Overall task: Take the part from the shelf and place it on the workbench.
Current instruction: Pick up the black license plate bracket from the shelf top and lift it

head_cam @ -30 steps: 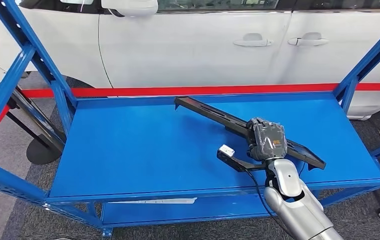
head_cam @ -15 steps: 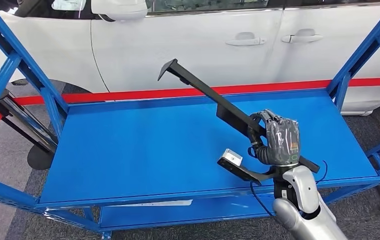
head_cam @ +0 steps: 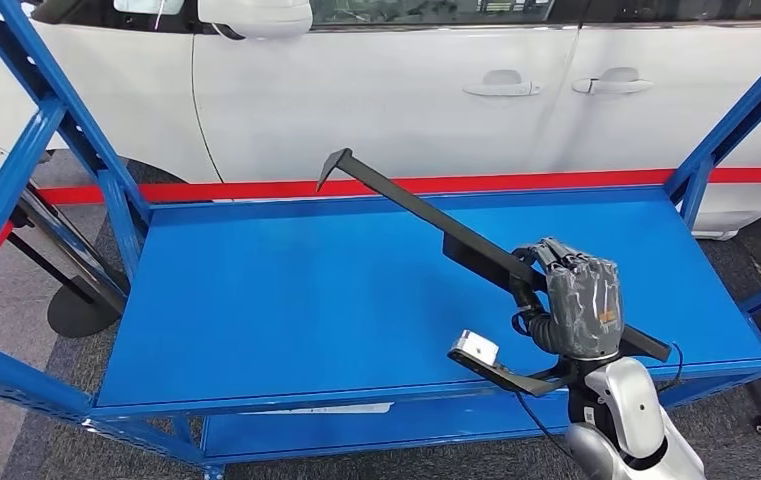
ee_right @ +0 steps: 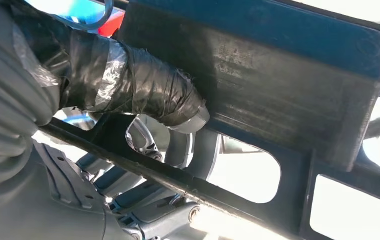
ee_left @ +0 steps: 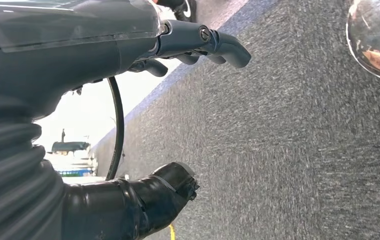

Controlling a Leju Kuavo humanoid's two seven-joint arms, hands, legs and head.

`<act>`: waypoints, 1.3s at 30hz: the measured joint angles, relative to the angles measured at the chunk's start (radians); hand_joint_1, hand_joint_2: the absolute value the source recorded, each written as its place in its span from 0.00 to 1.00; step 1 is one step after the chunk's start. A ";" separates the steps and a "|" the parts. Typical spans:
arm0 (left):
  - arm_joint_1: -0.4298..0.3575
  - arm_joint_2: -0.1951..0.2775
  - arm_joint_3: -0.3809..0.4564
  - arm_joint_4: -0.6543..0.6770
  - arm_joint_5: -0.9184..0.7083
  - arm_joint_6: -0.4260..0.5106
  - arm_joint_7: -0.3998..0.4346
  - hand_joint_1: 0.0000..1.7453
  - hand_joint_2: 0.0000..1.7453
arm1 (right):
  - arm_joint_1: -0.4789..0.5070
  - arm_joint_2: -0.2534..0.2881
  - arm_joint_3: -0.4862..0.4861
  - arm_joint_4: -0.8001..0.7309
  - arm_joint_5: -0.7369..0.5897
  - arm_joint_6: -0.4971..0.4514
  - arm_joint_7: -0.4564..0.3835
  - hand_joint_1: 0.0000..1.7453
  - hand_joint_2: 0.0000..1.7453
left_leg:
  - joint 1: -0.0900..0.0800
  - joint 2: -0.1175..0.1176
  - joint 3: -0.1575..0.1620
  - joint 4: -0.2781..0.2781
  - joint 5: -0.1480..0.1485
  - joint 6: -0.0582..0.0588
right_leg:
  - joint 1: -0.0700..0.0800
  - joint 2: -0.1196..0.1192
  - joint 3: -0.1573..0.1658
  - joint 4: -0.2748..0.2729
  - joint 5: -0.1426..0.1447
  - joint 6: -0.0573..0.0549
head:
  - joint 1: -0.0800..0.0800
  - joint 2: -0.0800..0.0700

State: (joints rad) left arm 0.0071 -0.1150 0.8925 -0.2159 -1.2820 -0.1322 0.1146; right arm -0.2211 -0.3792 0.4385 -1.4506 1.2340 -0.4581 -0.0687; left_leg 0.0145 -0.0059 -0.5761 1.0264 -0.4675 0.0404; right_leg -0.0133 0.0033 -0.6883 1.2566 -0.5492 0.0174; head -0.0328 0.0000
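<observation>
The right hand [head_cam: 578, 305] grips the long black part [head_cam: 426, 212] near its lower end, with the fingers wrapped around the bar. The part is tilted: its hooked far end is raised above the blue shelf [head_cam: 286, 290] and points toward the white car [head_cam: 386, 90], while its near end projects past the hand close to the shelf's front edge. In the right wrist view, the taped thumb [ee_right: 143, 92] presses against the flat black face of the part [ee_right: 287, 85], and the other fingers curl around behind a slotted bar of it. A small white-topped camera [head_cam: 476, 349] sits on a black bracket beside the right wrist. A red barrier belt runs above the floor between the shelf and the car. The left hand [ee_left: 103, 65] hangs over grey carpet [ee_left: 287, 150], fingers and thumb apart, holding nothing.
</observation>
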 joint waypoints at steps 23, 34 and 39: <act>-0.034 0.009 0.011 0.005 -0.013 0.031 -0.013 0.00 1.00 | -0.039 -0.096 0.002 -0.132 0.006 0.008 -0.003 1.00 1.00 | -0.004 0.000 0.039 0.012 -0.039 -0.006 | 0.003 -0.006 0.027 -0.199 0.141 0.001 | -0.001 0.000; -0.042 0.005 0.015 0.009 -0.046 0.035 0.002 0.00 1.00 | -0.007 -0.161 -0.006 -0.154 -0.012 -0.010 -0.007 1.00 1.00 | -0.007 0.005 -0.061 0.011 0.052 0.001 | 0.010 -0.004 0.177 -0.214 0.026 -0.008 | -0.001 0.000; -0.042 0.001 0.014 0.016 -0.064 0.041 0.004 0.00 1.00 | 0.013 -0.184 -0.025 -0.169 -0.024 -0.018 -0.029 1.00 1.00 | -0.004 0.003 -0.078 0.025 0.037 -0.029 | 0.011 -0.007 0.170 -0.261 0.064 -0.040 | 0.000 0.000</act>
State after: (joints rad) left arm -0.0349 -0.1136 0.9065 -0.2004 -1.3459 -0.0910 0.1190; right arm -0.2079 -0.5630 0.4132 -1.6198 1.2098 -0.4757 -0.0982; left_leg 0.0105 -0.0026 -0.6543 1.0510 -0.4309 0.0110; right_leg -0.0021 -0.0041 -0.5181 0.9959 -0.4853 -0.0227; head -0.0333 0.0001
